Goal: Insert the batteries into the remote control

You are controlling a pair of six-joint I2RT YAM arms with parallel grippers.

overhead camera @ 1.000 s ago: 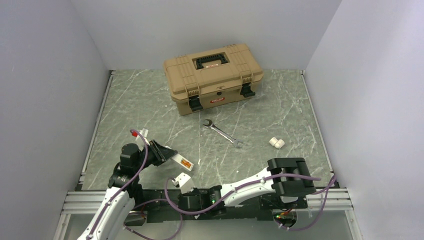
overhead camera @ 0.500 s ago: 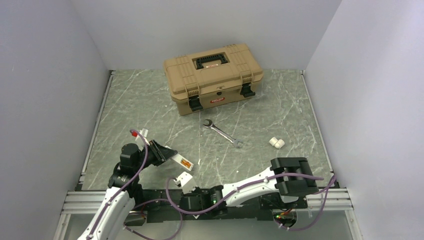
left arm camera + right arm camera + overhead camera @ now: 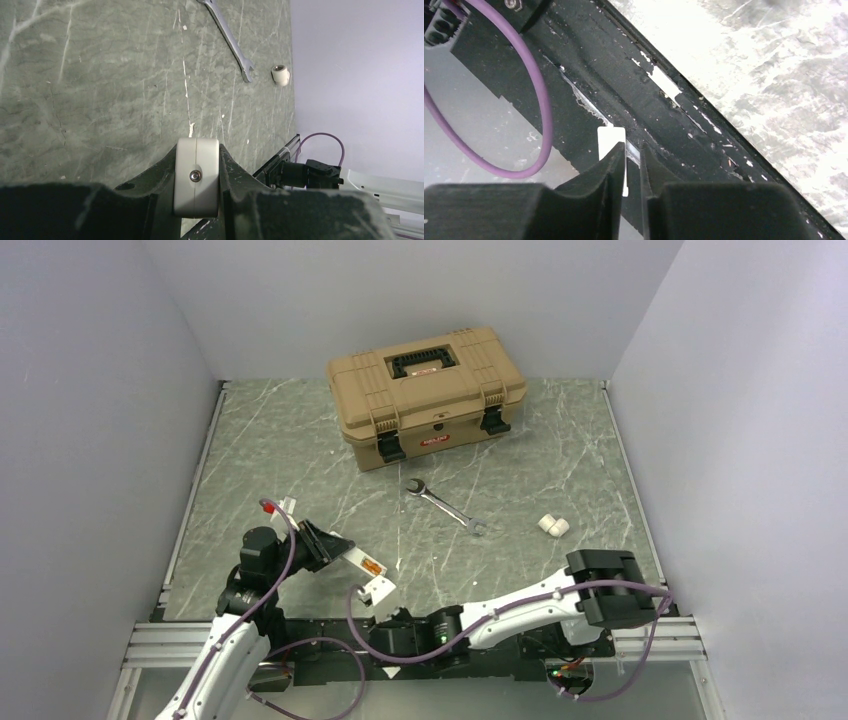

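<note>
1. Green marbled table, pale walls; remote control at near left, orange recess upward.
2. Left gripper clamps its white body; right gripper, narrow, is empty above a thin white plate.
3. Judged light, rigid, slick plastic: grip the long edges, recess kept clear.

A robotics lab test cell: plain pale walls box in a green marbled worktop, an aluminium rail at its near edge carries cabled robot arms, beyond them a tan toolbox and a steel wrench.
</note>
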